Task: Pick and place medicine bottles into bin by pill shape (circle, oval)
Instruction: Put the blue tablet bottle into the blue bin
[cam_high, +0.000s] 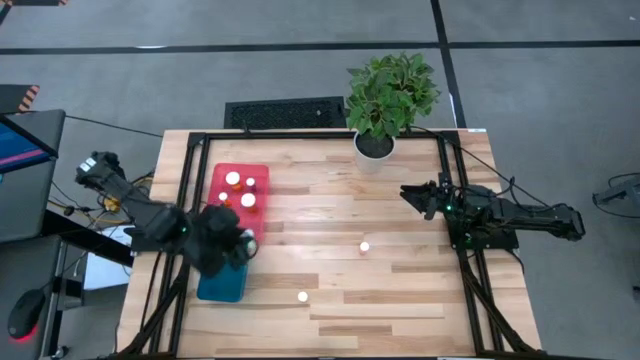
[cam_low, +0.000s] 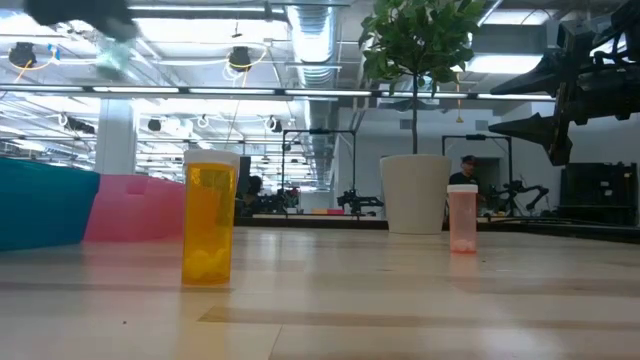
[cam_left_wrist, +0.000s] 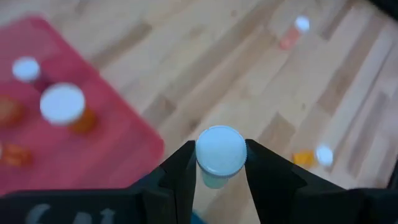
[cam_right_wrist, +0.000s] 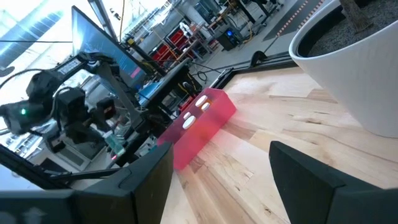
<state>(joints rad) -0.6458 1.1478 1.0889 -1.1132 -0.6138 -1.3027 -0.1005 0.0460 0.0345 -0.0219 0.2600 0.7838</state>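
Right now the left gripper (cam_left_wrist: 221, 177) is pinched on a small white-capped bottle (cam_left_wrist: 220, 151), one finger on each side, with the bottle standing straight up and its cap facing the wrist camera. From above, that gripper (cam_high: 232, 247) hangs over the near-left part of the wooden table (cam_high: 400, 290), right where the red tray (cam_high: 222, 170) meets the teal tray (cam_high: 222, 287). The red tray lies toward twelve o'clock from the claw and the teal tray toward six o'clock, so the held bottle sits just about between the two. That is the thing to watch: a small push one way or the other picks the tray. I think it is about to drop the bottle, but I cannot tell the pill shape inside, so I cannot say which tray is right. The red tray already has some white-capped bottles (cam_high: 233, 180) in it. Two more bottles wait on the bare wood, one orange bottle (cam_low: 209, 233) near the front at about four o'clock from the claw, and a paler one (cam_low: 462, 219) farther out at three o'clock. The right gripper (cam_high: 420, 197) waits at the right edge with its fingers spread apart, near the potted plant (cam_high: 390, 95). The left arm is much nearer to both trays.
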